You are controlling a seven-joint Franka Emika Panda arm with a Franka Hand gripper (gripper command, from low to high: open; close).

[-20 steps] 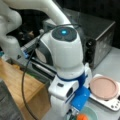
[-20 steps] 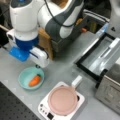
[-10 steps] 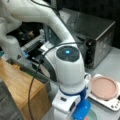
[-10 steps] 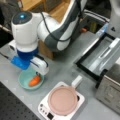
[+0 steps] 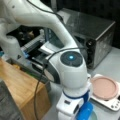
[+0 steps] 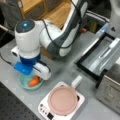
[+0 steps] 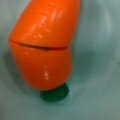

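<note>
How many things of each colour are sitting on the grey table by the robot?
Orange: 1, the carrot
Pale green: 1, the bowl holding the carrot
Pink: 1, the round plate
White: 1, the scale under the plate
Silver: 1, the metal box
Brown: 1, the wooden box
Total: 6
The tool is low over the bowl; its fingers are hidden.

Orange carrot [image 7: 43, 47] (green stub) in a pale teal bowl [image 6: 23, 85].
</note>
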